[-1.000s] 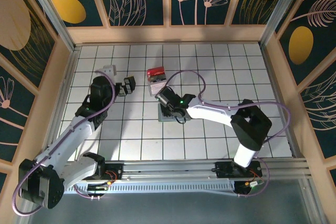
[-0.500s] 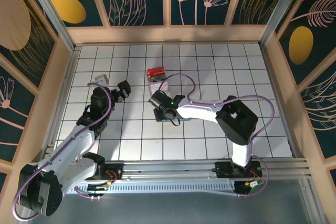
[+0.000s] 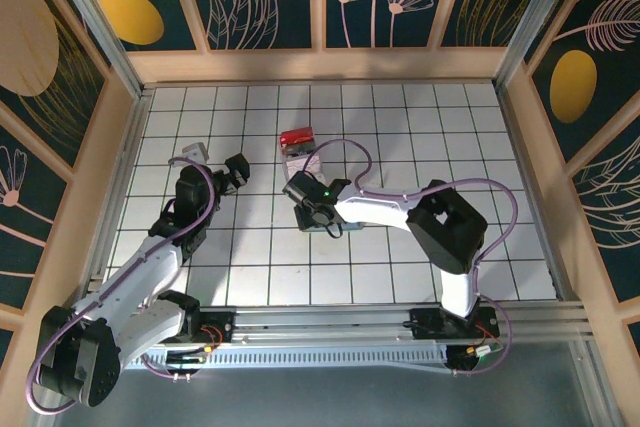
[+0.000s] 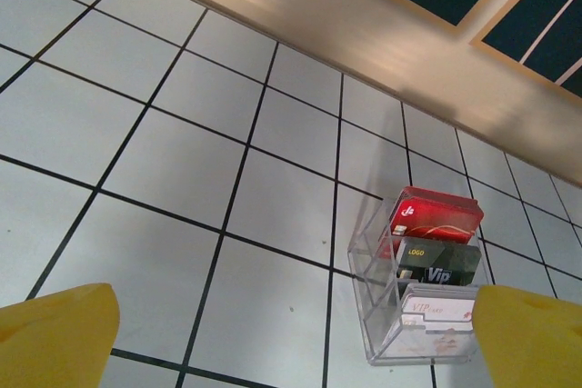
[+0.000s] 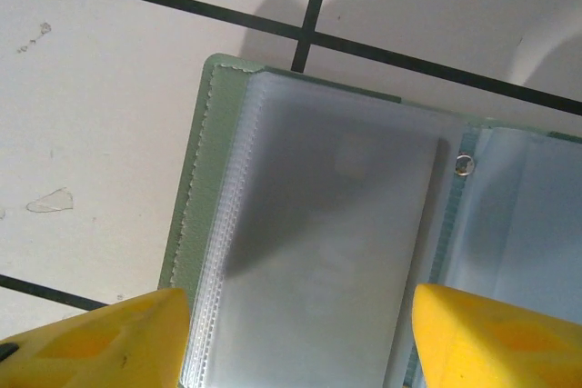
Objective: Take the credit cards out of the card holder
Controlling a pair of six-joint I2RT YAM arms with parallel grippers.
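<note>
Two pairs of yellow fingers are what I watch. My right gripper (image 5: 300,315) hangs low over the card holder (image 5: 327,252), which lies open on the white tiles near the middle of the table, clear sleeves facing up. Its fingers (image 5: 100,338) stand apart, one on each side of the leaf with the green stitched edge, and I cannot tell whether they touch it. My left gripper (image 4: 296,315) has its fingers (image 4: 55,333) spread wide with nothing between them, facing a clear stand (image 4: 368,261) that holds three cards (image 4: 436,215): red, black, white. From above, the stand sits just beyond the holder.
</note>
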